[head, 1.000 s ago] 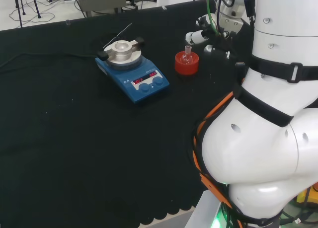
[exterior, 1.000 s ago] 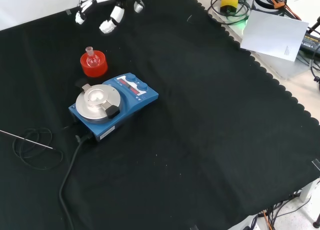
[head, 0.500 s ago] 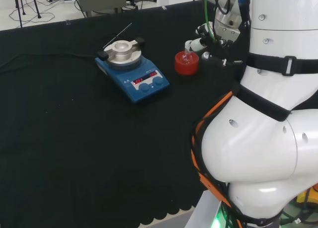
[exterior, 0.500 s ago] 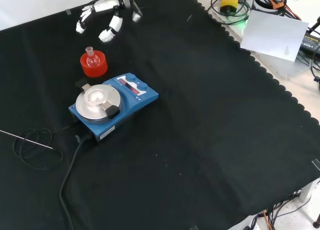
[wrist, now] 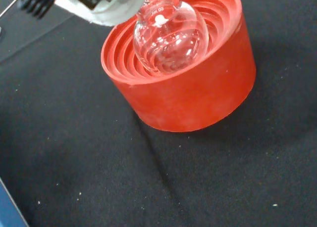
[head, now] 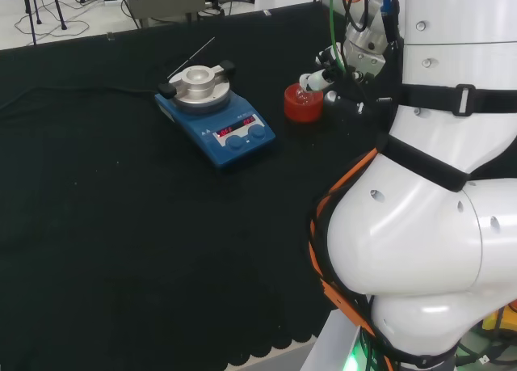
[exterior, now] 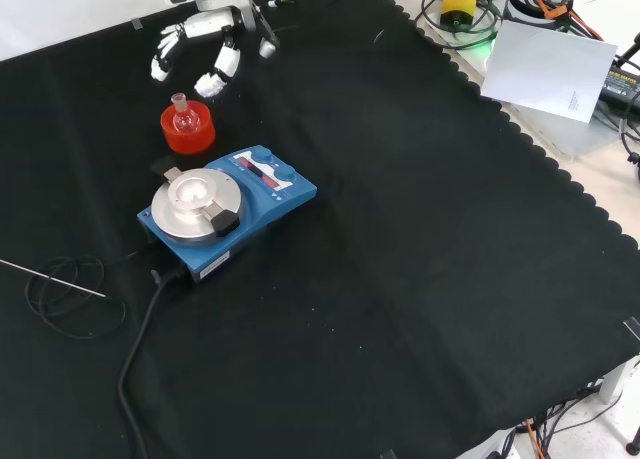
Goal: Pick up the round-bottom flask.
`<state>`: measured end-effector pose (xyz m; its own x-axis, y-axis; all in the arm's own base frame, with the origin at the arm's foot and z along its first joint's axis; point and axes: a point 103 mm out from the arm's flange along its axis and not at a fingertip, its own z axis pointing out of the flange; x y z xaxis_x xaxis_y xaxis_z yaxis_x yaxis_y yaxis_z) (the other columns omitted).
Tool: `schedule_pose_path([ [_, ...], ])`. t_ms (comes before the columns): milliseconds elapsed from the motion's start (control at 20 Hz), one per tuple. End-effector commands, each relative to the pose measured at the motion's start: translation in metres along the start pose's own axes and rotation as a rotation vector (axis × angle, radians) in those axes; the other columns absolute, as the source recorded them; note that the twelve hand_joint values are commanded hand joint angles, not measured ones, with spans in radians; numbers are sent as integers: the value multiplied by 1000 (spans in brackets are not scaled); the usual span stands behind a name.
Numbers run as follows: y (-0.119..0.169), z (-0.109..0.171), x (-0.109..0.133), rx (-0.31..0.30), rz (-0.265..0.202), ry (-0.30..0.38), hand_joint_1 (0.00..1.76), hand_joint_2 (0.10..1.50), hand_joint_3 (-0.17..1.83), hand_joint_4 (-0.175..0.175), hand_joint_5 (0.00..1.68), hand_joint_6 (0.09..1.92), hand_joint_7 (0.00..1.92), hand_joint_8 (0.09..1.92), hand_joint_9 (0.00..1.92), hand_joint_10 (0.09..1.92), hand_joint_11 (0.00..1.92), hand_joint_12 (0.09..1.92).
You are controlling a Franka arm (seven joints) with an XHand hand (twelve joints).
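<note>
A small clear round-bottom flask stands upright in a red ribbed ring stand on the black cloth. In the head view the flask and the stand lie just left of the hand. The hand hovers open in the front view, fingers spread and slightly bent, their tips just beyond the flask's neck and touching nothing. Up close in the wrist view, the flask sits in the stand beside a blurred white part of the hand.
A blue hotplate stirrer with a round silver top stands close to the stand, nearer the front camera. Its cable and a thin rod lie on the cloth at the front view's left. The bench's scalloped edge runs along the right.
The hand has come down and closer to the flask, leftward in the head view and lower in the front view. Flask, stand and hotplate have not moved.
</note>
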<state>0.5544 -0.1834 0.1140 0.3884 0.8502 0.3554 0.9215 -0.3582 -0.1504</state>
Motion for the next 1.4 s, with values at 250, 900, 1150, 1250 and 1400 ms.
schedule_pose_path([
  [250, 6, 17, 0, 0, -12, 53, 884, 633, 655, -64, 692, 111, 287, 665, 429, 718, 74, 1359],
  [900, 17, 26, 3, -39, -21, 58, 950, 598, 688, -59, 726, 290, 327, 651, 463, 688, 117, 1342],
  [1150, 19, 30, 4, -37, -23, 71, 957, 595, 699, -56, 671, 516, 336, 651, 471, 687, 131, 1341],
  [1250, 19, 30, 5, -38, -22, 70, 957, 595, 700, -57, 665, 549, 337, 652, 472, 688, 132, 1344],
  [1400, 21, 30, 4, -37, -21, 72, 957, 595, 703, -57, 657, 584, 337, 654, 474, 689, 133, 1346],
])
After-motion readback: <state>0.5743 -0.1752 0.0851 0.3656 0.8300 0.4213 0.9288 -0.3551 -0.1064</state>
